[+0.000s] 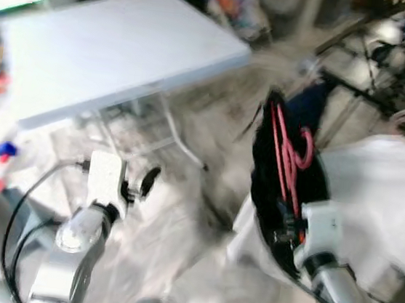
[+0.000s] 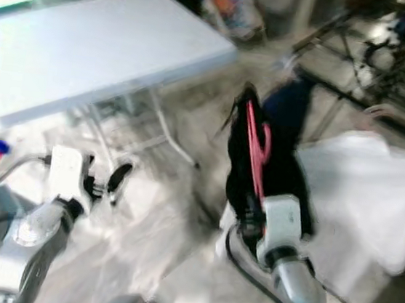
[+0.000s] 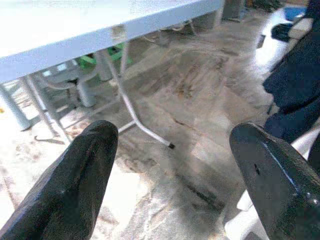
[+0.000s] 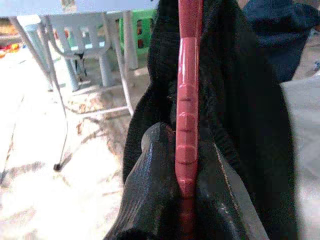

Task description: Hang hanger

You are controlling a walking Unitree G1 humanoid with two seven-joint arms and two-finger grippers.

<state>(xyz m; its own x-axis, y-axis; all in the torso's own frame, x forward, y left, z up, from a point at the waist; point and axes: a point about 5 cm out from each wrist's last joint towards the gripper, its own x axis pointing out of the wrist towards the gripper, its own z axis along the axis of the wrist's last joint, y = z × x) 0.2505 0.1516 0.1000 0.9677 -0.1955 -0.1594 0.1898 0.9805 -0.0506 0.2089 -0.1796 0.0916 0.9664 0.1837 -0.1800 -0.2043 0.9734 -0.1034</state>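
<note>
a pink hanger (image 1: 287,157) draped with a black garment (image 1: 270,196) is clamped upright between the fingers of the right gripper (image 4: 187,197), above the floor beside a white sheet (image 1: 380,194). the left gripper (image 3: 175,175) is held with fingers apart, empty, near a white folding table (image 1: 112,46).

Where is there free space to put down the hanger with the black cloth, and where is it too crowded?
The white folding table has a wide bare top. The floor between its legs and the right gripper, shut on the red hanger with the black garment, looks bare. The right side is crowded: white sheet, racks. The left gripper is open.
</note>
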